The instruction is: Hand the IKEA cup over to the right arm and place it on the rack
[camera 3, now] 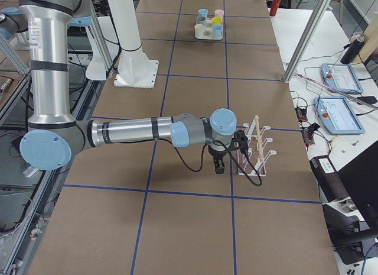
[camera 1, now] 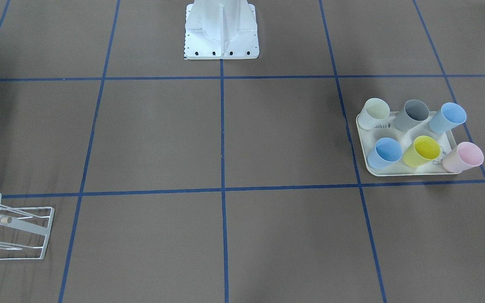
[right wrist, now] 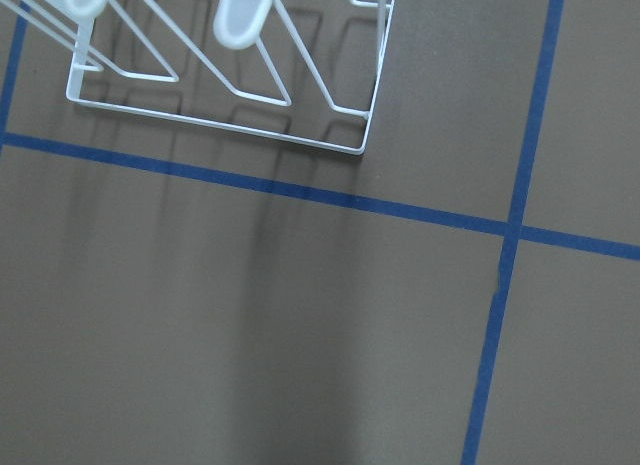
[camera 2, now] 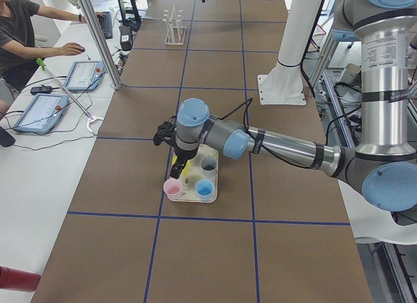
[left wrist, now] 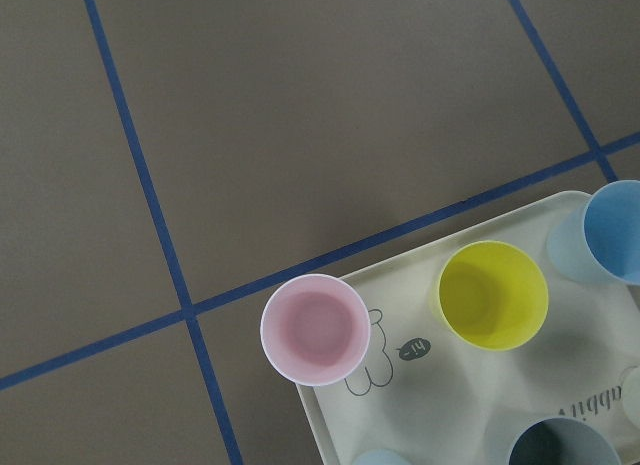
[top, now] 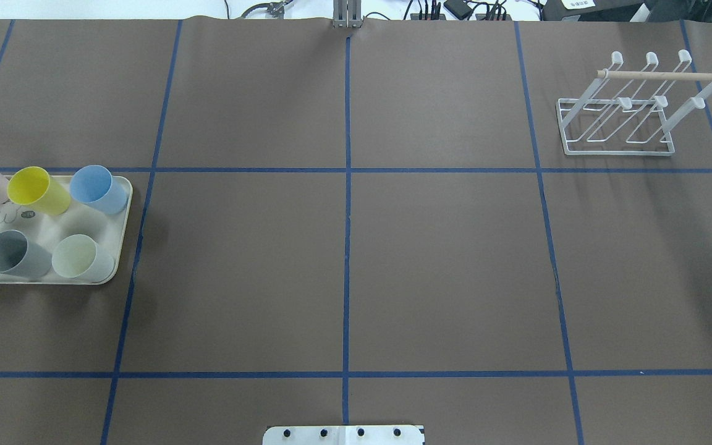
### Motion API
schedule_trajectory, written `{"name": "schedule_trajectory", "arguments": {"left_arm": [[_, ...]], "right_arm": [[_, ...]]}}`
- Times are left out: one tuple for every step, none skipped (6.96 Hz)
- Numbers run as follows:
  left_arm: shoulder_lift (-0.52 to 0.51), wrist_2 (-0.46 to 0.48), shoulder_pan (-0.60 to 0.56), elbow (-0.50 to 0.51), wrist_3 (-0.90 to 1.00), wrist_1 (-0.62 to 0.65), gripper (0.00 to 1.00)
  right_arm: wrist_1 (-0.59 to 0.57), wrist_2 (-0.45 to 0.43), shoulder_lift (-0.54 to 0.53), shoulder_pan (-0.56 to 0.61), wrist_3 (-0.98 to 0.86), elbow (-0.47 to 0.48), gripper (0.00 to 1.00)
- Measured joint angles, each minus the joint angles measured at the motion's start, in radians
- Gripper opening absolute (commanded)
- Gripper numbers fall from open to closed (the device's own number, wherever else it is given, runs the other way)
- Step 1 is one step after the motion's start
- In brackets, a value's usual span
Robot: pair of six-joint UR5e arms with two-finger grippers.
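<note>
Several plastic cups stand upright on a cream rabbit-print tray [top: 126, 207]: pink [left wrist: 315, 328], yellow [left wrist: 493, 293], blue [left wrist: 615, 230], grey [top: 10, 252] and a pale one [top: 78, 254]. Which of them is the IKEA cup I cannot tell. My left gripper [camera 2: 177, 171] hangs above the tray's pink and yellow cups; whether it is open or shut I cannot tell. The white wire rack [top: 665, 75] with its wooden dowel stands at the far right, with no cup on it. Beside the rack, my right gripper [camera 3: 219, 167] hovers low over the table; whether its jaws are open or shut is unclear. Neither wrist view shows fingers.
The robot's white base [camera 1: 221, 33] sits at the table's middle edge. Blue tape lines grid the brown table [top: 442, 259]. A person sits at a side bench with control tablets [camera 2: 85, 73].
</note>
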Motion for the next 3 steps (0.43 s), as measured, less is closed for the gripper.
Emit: {"name": "schedule_trajectory", "arguments": {"left_arm": [[0.016, -0.001, 0.000, -0.005, 0.011, -0.006, 0.99], [0.041, 0.002, 0.001, -0.014, 0.033, -0.029, 0.99], [0.055, 0.005, 0.003, -0.017, 0.047, -0.048, 0.99]], "right_arm": [[-0.046, -0.001, 0.001, 0.005, -0.036, 0.016, 1.00], [-0.122, -0.003, 0.001, 0.031, -0.087, 0.052, 1.00], [-0.183, -0.014, -0.002, 0.057, -0.114, 0.096, 1.00]]}}
